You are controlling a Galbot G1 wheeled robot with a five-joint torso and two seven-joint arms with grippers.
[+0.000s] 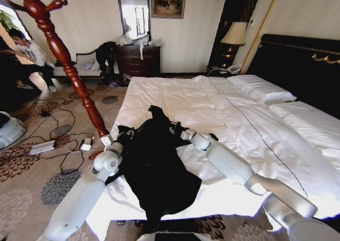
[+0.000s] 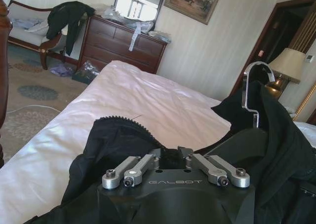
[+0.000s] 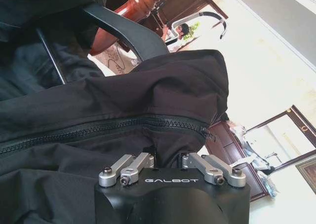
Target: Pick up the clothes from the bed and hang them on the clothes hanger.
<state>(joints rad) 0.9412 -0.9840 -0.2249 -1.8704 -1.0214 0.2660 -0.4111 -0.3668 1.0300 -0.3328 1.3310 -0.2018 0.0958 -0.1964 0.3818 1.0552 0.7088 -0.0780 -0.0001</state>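
**On the bed's near corner, both arms at the black coat**

On the near left part of the wide white-sheeted bed [image 1: 223,113] lies the long black soft-fabric coat [image 1: 154,161], spread from the mattress middle down over the near side edge. The left end effector [image 1: 126,134] reaches into the coat's left side; in the left wrist view [image 2: 173,160] its fingers sit pressed close together into dark cloth, seemingly pinching it, though the tips are buried. The right end effector [image 1: 175,128] meets the coat's upper right edge; in the right wrist view [image 3: 168,160] its fingers are drawn in tight against fabric just below the zip. A black plastic hanger with a metal hook [image 2: 254,93] stands up inside the coat. The tall glossy red-brown turned wooden coat stand [image 1: 66,60] rises from the carpet just beside the bed's left edge.
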